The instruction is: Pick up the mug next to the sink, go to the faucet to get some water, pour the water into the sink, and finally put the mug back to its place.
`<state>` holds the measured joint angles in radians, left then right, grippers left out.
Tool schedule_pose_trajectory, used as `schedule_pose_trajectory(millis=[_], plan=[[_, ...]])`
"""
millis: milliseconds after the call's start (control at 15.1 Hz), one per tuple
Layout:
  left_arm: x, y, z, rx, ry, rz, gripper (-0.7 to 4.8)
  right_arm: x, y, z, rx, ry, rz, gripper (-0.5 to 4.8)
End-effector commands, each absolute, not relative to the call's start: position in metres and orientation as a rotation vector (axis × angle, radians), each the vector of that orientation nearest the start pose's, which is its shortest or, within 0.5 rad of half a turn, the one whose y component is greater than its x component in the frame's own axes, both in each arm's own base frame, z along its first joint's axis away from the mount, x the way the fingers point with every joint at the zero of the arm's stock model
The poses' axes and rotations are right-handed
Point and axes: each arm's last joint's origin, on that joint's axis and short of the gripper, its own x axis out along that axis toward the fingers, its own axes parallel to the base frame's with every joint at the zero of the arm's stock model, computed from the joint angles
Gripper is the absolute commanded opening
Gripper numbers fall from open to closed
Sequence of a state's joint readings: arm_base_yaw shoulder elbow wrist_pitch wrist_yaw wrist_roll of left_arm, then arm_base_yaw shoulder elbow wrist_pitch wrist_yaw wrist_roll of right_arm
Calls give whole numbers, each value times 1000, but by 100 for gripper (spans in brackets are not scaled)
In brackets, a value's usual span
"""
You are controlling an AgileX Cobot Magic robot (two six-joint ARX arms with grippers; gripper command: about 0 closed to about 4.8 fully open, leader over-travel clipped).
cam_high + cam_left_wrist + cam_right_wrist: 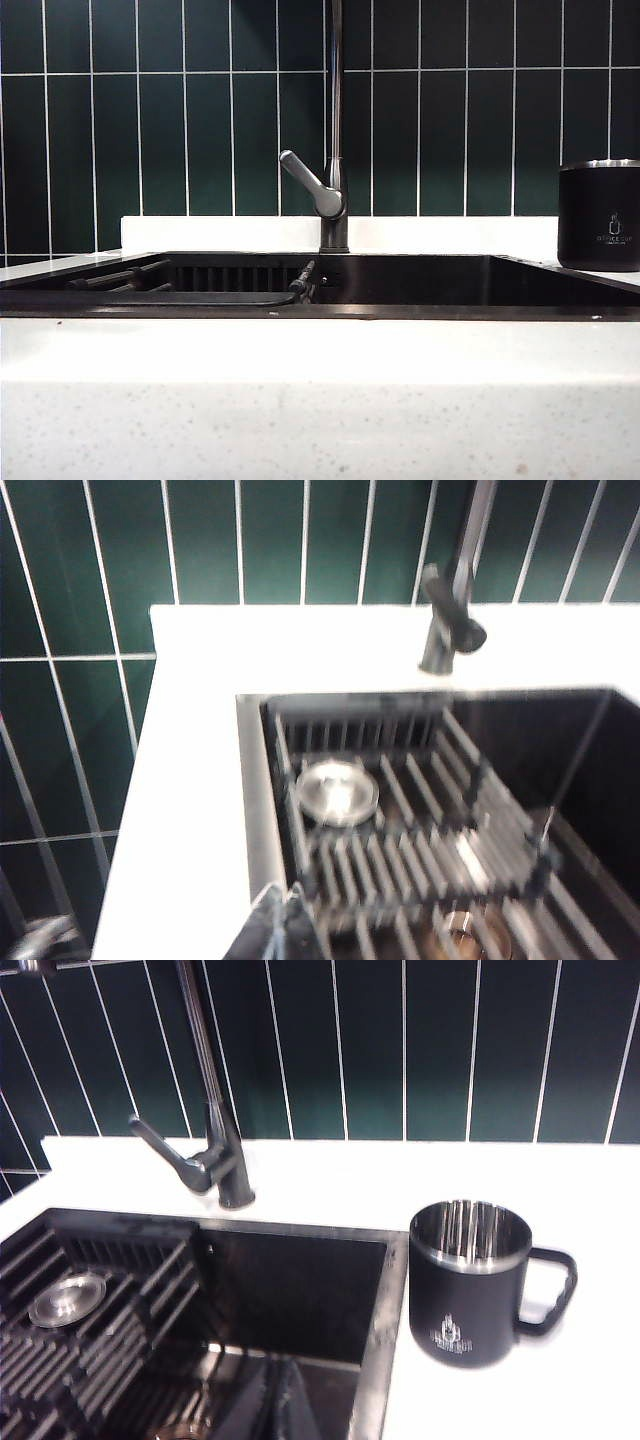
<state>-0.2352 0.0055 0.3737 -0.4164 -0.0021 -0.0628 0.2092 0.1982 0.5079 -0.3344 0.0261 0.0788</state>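
1. The mug (470,1280) stands upright on the white bench (560,1380), just beside the right rim of the sink (290,1290). Its handle turns away from the basin; its steel inside is bare. In the exterior view only part of the mug (598,215) shows, at the right edge.
2. The faucet (335,150) rises from the back edge of the bench, behind the sink's middle, with its grey lever (310,185) angled up and to the left.
3. A dark slatted rack (420,850) lies in the left part of the sink, with a round steel drain cover (337,792) on top of it.
4. Left gripper (283,920): above the sink's front left corner, fingers together, nothing between them.
5. Right gripper (272,1400): above the sink's front, clear of the mug; fingers appear together, empty.
6. Dark green tile (180,120) backs the bench.
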Motion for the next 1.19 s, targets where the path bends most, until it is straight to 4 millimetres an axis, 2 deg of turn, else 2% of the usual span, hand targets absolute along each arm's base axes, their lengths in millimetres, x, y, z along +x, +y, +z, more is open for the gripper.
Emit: schedule_pose_trajectory(millis=[66, 199, 530, 794, 993, 1191], plan=[[66, -13, 236, -105, 26, -123, -6, 73, 15, 278, 77, 16, 177, 8], [69, -11, 229, -100, 43, -35, -5, 77, 15, 272, 78, 8, 162, 8], [85, -15, 198, -128, 18, -37, -5, 90, 13, 245, 78, 6, 17, 8], [85, -15, 195, -123, 46, -36, -5, 89, 14, 242, 78, 36, 31, 8], [85, -15, 196, -72, 24, -41, -5, 91, 14, 240, -2, 30, 29, -4], [85, -18, 196, -3, 23, -134, -5, 90, 14, 225, -4, -19, 26, -4]])
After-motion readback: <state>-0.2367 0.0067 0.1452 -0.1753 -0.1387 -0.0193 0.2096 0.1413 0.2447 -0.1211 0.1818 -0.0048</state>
